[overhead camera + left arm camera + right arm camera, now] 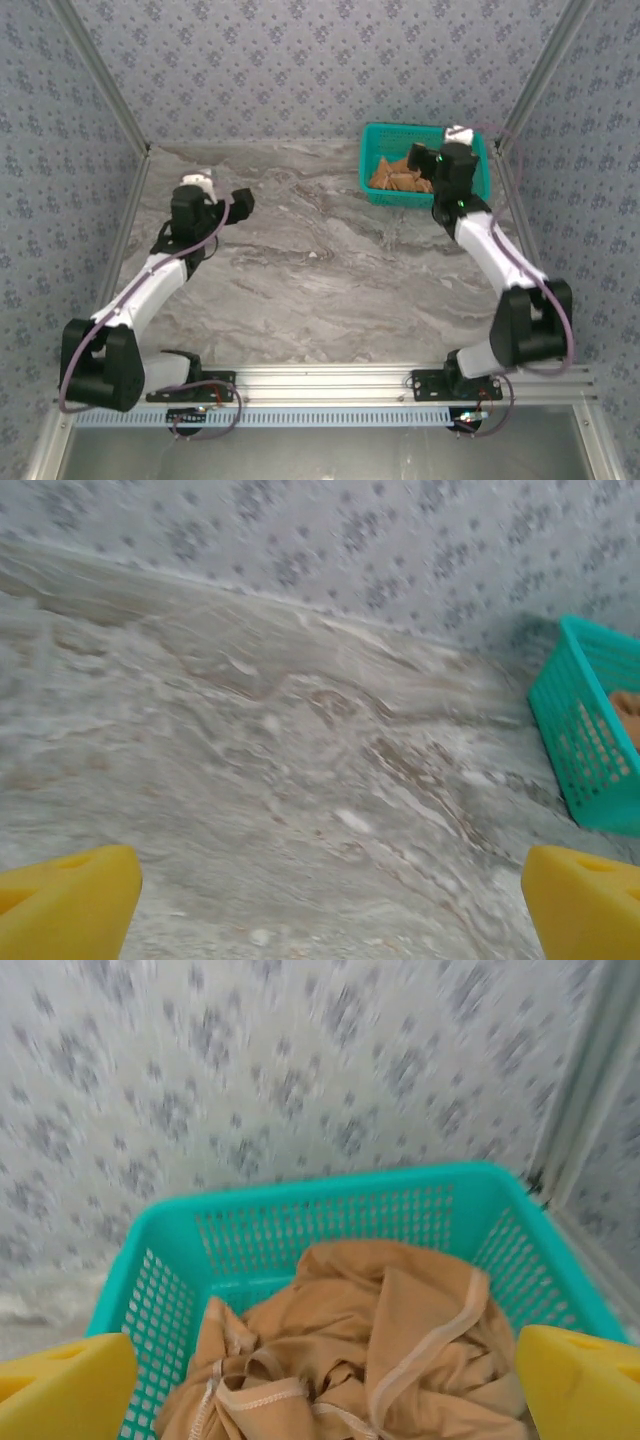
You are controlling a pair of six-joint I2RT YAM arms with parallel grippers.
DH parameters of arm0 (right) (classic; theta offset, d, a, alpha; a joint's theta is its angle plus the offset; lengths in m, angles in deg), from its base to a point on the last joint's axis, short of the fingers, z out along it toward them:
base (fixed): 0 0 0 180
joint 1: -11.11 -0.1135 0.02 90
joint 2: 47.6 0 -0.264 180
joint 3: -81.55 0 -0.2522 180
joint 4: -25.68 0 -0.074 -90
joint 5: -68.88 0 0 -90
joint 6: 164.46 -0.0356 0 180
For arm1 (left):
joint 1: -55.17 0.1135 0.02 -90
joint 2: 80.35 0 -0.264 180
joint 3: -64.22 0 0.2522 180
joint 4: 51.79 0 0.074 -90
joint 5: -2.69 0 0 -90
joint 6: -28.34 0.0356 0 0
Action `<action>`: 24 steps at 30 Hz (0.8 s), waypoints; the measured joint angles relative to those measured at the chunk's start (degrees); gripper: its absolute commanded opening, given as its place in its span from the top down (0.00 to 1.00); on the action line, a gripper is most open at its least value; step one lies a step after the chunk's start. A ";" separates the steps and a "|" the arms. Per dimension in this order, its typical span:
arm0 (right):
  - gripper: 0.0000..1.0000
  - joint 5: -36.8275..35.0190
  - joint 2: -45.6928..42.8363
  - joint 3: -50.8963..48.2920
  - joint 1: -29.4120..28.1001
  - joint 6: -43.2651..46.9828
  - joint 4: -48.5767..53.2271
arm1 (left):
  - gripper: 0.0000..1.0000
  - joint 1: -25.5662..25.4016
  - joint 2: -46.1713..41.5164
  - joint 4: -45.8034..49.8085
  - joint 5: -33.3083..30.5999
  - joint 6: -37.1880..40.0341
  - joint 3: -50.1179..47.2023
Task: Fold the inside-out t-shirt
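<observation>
Orange-tan soft fabric t-shirt (380,1340), inside-out, lay crumpled in a teal plastic mesh basket (300,1210), just beyond and between the fingers of the right gripper (320,1388), which were spread wide and empty. Step judged: retrieval, which next calls for reaching down and pinching the cloth. Meanwhile the left gripper (330,905), fingers apart, hovered over the grey marbled table (250,780).

t-shirt (370,1350) in basket (380,140), table's (320,290) far right

Orange-tan t-shirt (400,1330); teal mesh basket (330,1220); grey marbled table (250,780); grey floral-print wallpaper (250,1080).
</observation>
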 measured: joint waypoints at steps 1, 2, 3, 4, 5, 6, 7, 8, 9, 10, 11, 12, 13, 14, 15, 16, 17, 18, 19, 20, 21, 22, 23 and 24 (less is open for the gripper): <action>0.01 0.57 3.98 3.76 0.11 -0.02 4.02 | 0.02 -0.98 1.16 0.92 -0.02 0.00 1.20; 0.01 1.07 7.63 7.26 0.44 -0.35 8.07 | 0.02 -1.73 1.92 1.70 -0.04 0.00 2.03; 0.01 1.79 10.97 10.54 0.90 -0.79 11.82 | 0.02 -2.38 2.38 2.51 -0.04 0.00 2.67; 0.00 2.45 14.62 14.21 1.60 -1.20 15.58 | 0.02 -2.99 2.75 3.19 -0.07 0.00 3.21; 0.00 3.10 17.99 17.55 2.43 -1.68 18.78 | 0.02 -3.56 3.04 3.72 -0.07 0.00 3.65; 0.00 3.58 20.85 20.37 3.21 -1.97 21.38 | 0.02 -4.00 3.23 4.09 -0.09 0.00 3.91; 0.00 4.07 23.47 22.84 4.00 -2.19 23.65 | 0.02 -4.46 3.34 4.46 -0.13 0.02 4.15; 0.00 4.52 26.12 25.40 4.74 -2.40 26.16 | 0.02 -4.83 3.39 4.66 -0.35 0.02 4.24; 0.00 4.94 28.30 27.65 5.38 -2.56 28.37 | 0.02 -4.98 3.41 4.81 -0.46 0.02 4.28; 0.00 5.29 30.67 30.23 5.97 -2.75 30.62 | 0.02 -5.14 3.41 4.98 -0.57 0.02 4.28; 0.00 5.55 32.83 32.65 6.45 -3.02 32.59 | 0.02 -5.22 3.41 5.38 -0.76 0.00 4.28; 0.00 5.62 34.67 34.64 6.78 -3.23 34.18 | 0.02 -5.22 3.41 5.75 -0.96 0.00 4.28; 0.00 5.79 36.35 36.39 6.99 -3.43 35.71 | 0.02 -5.22 3.41 6.08 -1.16 0.00 4.28; 0.01 6.01 37.86 37.86 7.21 -3.63 36.98 | 0.02 -5.22 3.41 6.36 -1.51 0.00 4.28; 0.02 6.32 39.06 38.88 7.32 -3.87 38.07 | 0.02 -5.22 3.41 6.62 -1.88 0.00 4.28; 0.04 6.69 40.22 40.02 7.41 -4.00 39.32 | 0.02 -5.22 3.41 6.78 -2.05 0.00 4.28; 0.06 7.21 41.59 41.55 7.45 -4.26 40.52 | 0.02 -5.22 3.41 7.06 -2.29 0.00 4.28; 0.10 7.93 43.25 43.41 7.52 -4.55 41.48 | 0.02 -5.22 3.41 7.26 -2.56 0.00 4.28; 0.13 8.39 44.78 45.22 7.52 -4.76 42.36 | 0.02 -5.22 3.41 7.34 -2.73 0.00 4.28; 0.18 8.96 46.58 47.41 7.50 -4.94 43.04 | 0.02 -5.22 3.43 7.39 -3.10 0.00 4.28; 0.24 9.60 48.09 49.11 7.50 -5.03 43.52 | 0.02 -5.22 3.43 7.48 -3.34 0.00 4.28; 0.29 10.14 49.42 50.64 7.48 -5.25 44.13 | 0.02 -5.22 3.43 7.54 -3.54 0.00 4.28; 0.36 10.78 50.60 52.13 7.48 -5.35 44.78 | 0.02 -5.22 3.52 7.58 -3.67 0.00 4.28; 0.43 11.32 51.78 53.66 7.48 -5.33 45.57 | 0.02 -5.22 3.65 7.61 -3.82 0.00 4.28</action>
